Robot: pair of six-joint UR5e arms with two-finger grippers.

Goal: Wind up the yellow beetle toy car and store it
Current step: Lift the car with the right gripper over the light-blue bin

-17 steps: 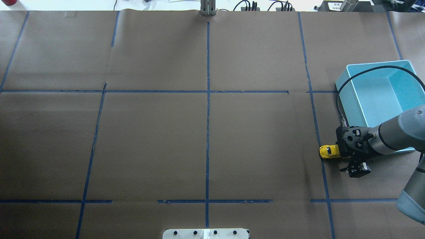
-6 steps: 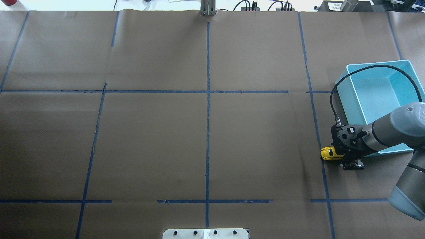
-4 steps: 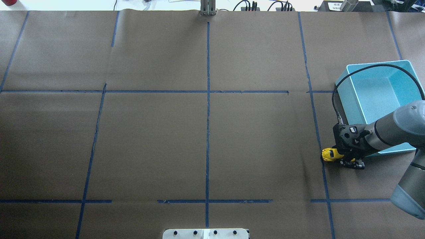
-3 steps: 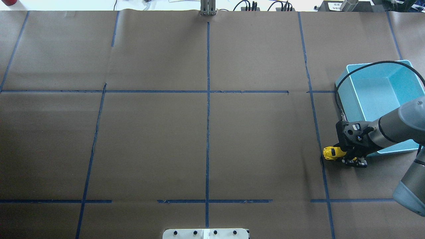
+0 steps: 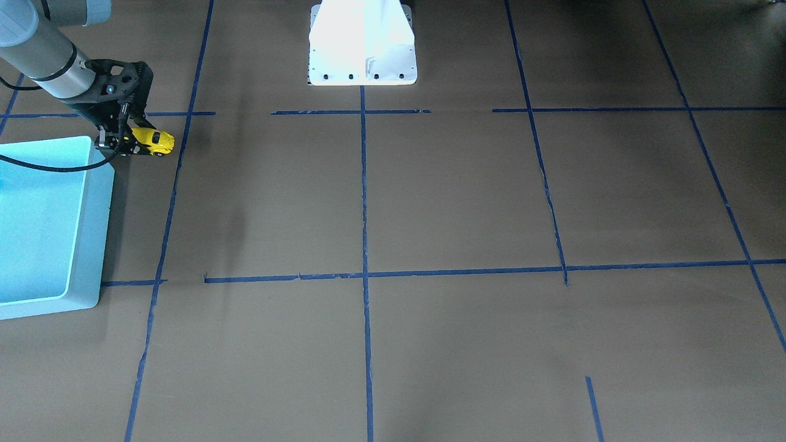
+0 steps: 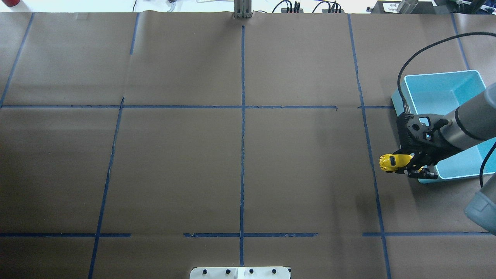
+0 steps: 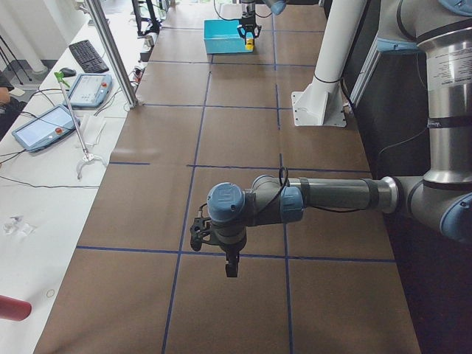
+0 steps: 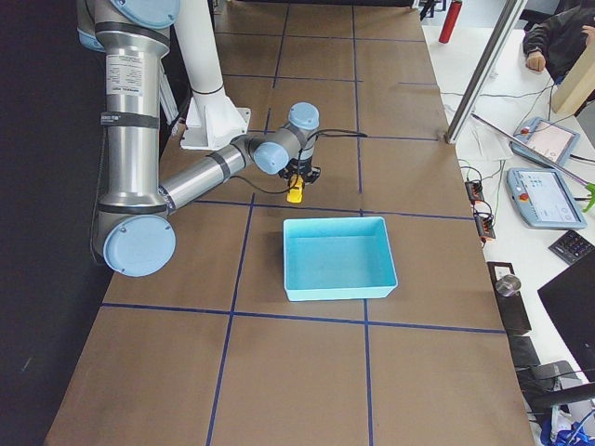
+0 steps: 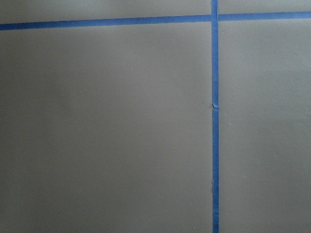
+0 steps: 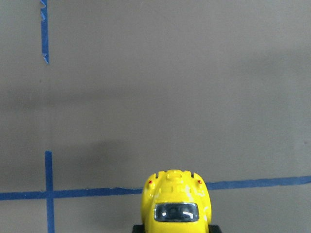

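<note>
Up off the brown paper [image 6: 174,166] now, no longer resting on it as half a second ago: yellow beetle toy car [image 6: 390,162], pinched at the end nearer the bin by the right gripper [image 6: 408,166], jaws clenched on the little body. Hangs near the blue bin [image 6: 438,95], outside its wall, not yet over the opening. Sits closer to the bin than a second ago. In the right wrist view, only a yellow roof and one dark window at the bottom edge, with paper and blue tape [image 10: 47,194] well below; consistent with a lift.

A second back: on the paper, same gripper low around it, shifting only slightly beside the tape line. Winding done or not: impossible to tell from so small a shift. Judged from the lift, looks like the storing part under way. Left to do: carry across the rim, lower, release inside the bin.

Left gripper [image 7: 231,264]: visible only from the table's end, high over the paper, well apart from car and bin. Spread or closed: cannot tell. Left wrist view: nothing but paper and tape.

Writing: none legible on car or bin. White label [image 6: 390,6] on a dark box at the far edge, print too small to read.
</note>
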